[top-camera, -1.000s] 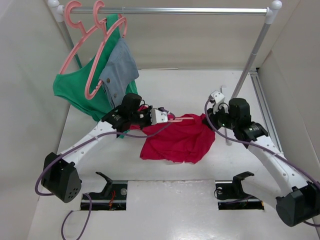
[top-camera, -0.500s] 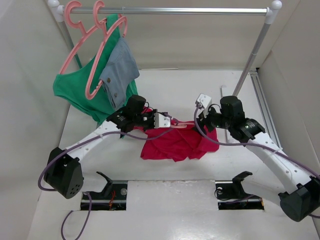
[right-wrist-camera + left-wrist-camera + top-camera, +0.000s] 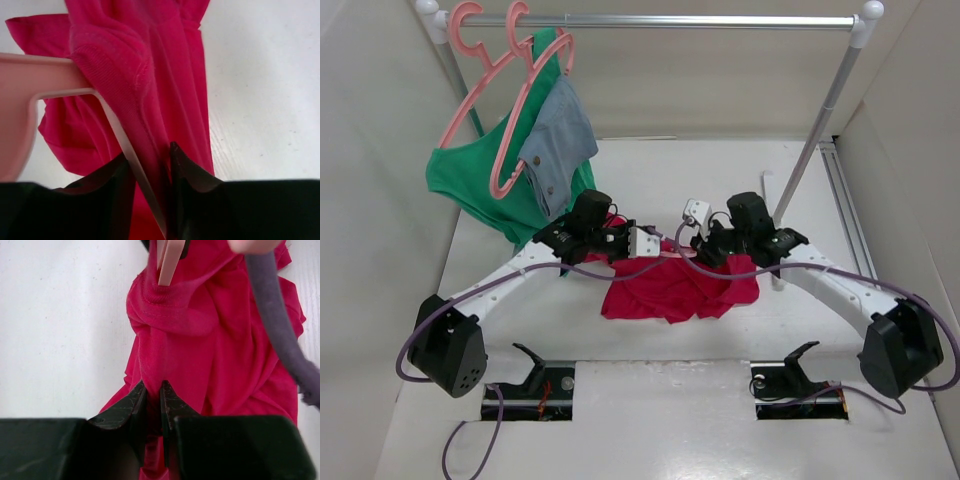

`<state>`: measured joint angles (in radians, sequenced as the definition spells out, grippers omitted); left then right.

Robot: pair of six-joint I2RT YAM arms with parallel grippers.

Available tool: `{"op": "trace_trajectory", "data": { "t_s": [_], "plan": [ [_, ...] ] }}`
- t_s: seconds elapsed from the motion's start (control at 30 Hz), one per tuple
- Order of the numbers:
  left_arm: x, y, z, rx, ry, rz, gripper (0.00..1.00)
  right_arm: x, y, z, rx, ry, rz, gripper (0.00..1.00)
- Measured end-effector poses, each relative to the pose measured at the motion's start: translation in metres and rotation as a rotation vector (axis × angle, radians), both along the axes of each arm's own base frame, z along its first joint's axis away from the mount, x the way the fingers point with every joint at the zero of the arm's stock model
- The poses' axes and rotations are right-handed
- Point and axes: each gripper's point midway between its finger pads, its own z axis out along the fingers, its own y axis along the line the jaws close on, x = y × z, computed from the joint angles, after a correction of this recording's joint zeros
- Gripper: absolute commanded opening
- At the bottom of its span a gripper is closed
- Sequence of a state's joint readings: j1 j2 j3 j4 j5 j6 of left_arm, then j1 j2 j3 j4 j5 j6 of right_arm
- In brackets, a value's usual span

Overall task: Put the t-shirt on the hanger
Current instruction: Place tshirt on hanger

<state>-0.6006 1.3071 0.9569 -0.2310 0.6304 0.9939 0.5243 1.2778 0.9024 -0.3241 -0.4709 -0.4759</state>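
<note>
The crimson t-shirt point(image 3: 675, 288) lies bunched on the table between both arms. The pink hanger point(image 3: 671, 252) runs across its top edge, mostly under cloth. My left gripper point(image 3: 656, 245) is shut on a fold of the t-shirt point(image 3: 200, 340); the hanger's end point(image 3: 168, 262) sticks out of the collar ahead. My right gripper point(image 3: 705, 243) faces it from the right. In the right wrist view the right gripper point(image 3: 150, 160) is closing on the t-shirt point(image 3: 150, 75), with the hanger's thin lower bar point(image 3: 120, 135) between the jaws. The collar sits over the hanger's shoulder point(image 3: 30, 75).
A metal clothes rail point(image 3: 660, 20) spans the back, its right post point(image 3: 815, 140) standing close behind my right arm. Two pink hangers at its left end carry a green garment point(image 3: 470, 180) and a grey-blue denim piece point(image 3: 560, 130). White walls enclose both sides.
My right gripper moved left from beside the post to the shirt's top edge and is closing there. The shirt stayed about as wide. The left gripper shifted slightly.
</note>
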Motion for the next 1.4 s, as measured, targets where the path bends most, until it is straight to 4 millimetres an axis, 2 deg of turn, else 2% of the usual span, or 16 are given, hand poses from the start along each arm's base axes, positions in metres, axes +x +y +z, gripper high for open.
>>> {"op": "trace_trajectory", "data": {
  "t_s": [0.03, 0.07, 0.13, 0.2, 0.33, 0.47, 0.6, 0.7, 0.93, 1.07, 1.23, 1.3, 1.33, 1.4],
  "plan": [
    [0.0, 0.0, 0.0, 0.001, 0.0, 0.001, 0.0, 0.001, 0.0, -0.004, -0.007, 0.005, 0.005, 0.31],
    [0.001, 0.0, 0.0, 0.001, -0.003, 0.003, 0.0, 0.0, 0.001, -0.005, -0.009, 0.007, 0.012, 0.2],
    [0.004, 0.001, 0.002, 0.0, -0.012, 0.012, 0.0, -0.003, 0.003, -0.005, -0.006, 0.009, 0.039, 0.08],
    [0.009, 0.003, 0.004, -0.005, -0.025, 0.023, 0.0, -0.007, 0.006, -0.003, 0.002, 0.005, 0.066, 0.0],
    [0.011, 0.004, 0.009, -0.027, -0.023, 0.018, 0.0, -0.011, 0.004, 0.007, 0.015, -0.031, 0.06, 0.0],
    [0.014, 0.004, 0.02, -0.065, -0.019, 0.003, 0.0, -0.019, -0.003, 0.031, 0.057, -0.093, 0.042, 0.0],
    [0.027, 0.01, 0.032, -0.084, -0.03, 0.016, 0.0, -0.022, -0.016, 0.054, 0.096, -0.14, 0.002, 0.0],
    [0.032, 0.009, 0.035, -0.084, -0.041, 0.01, 0.0, -0.027, -0.027, 0.059, 0.1, -0.136, -0.021, 0.0],
    [0.035, 0.006, 0.024, -0.074, -0.018, 0.005, 0.01, -0.039, -0.042, 0.055, 0.087, -0.085, -0.035, 0.0],
    [0.04, 0.006, 0.031, -0.084, -0.016, 0.017, 0.43, -0.042, -0.048, 0.056, 0.094, -0.069, -0.045, 0.0],
    [0.058, 0.026, 0.048, -0.108, 0.0, 0.105, 0.55, -0.04, -0.063, 0.052, 0.097, -0.024, -0.103, 0.0],
    [0.054, 0.023, 0.052, -0.135, 0.033, 0.093, 0.58, -0.038, -0.064, 0.051, 0.099, -0.015, -0.106, 0.0],
    [0.049, 0.02, 0.053, -0.151, 0.056, 0.077, 0.66, -0.038, -0.063, 0.05, 0.1, -0.009, -0.103, 0.0],
    [0.037, 0.014, 0.054, -0.181, 0.115, 0.043, 0.76, -0.039, -0.061, 0.048, 0.103, 0.004, -0.095, 0.0]
  ]
}}
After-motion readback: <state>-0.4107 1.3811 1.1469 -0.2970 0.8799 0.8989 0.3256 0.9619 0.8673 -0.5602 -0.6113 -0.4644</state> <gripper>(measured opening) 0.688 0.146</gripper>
